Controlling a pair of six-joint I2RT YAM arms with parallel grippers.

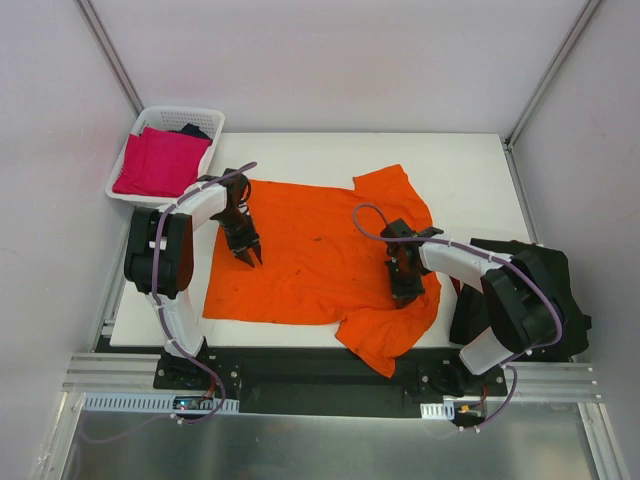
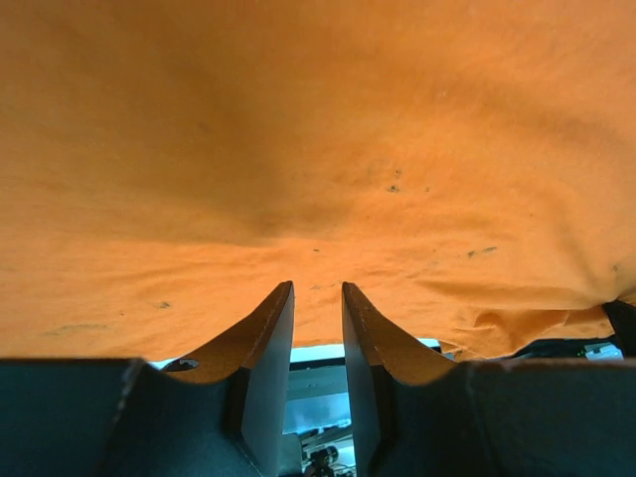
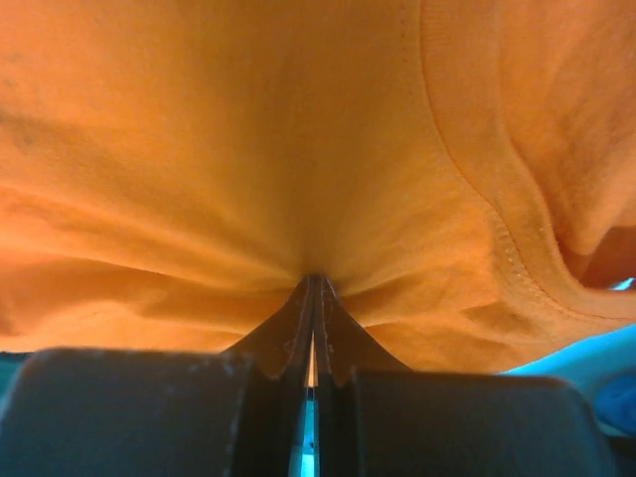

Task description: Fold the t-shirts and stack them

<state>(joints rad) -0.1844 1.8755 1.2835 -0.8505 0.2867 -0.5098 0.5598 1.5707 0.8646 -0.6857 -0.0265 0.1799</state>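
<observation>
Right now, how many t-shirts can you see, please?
4: orange shirt spread on the table; pink shirt and dark cloth in the basket; black pile at right may hide more.

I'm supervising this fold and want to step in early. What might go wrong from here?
1. The right tool is shut on a small pucker of the orange t-shirt; a lift may catch one layer only, or slip.
2. The left tool has its jaws apart, gripping nothing; pulling from one side would likely skew the shirt.
3. The near sleeve hangs past the table edge and could drag the shirt off.
</observation>
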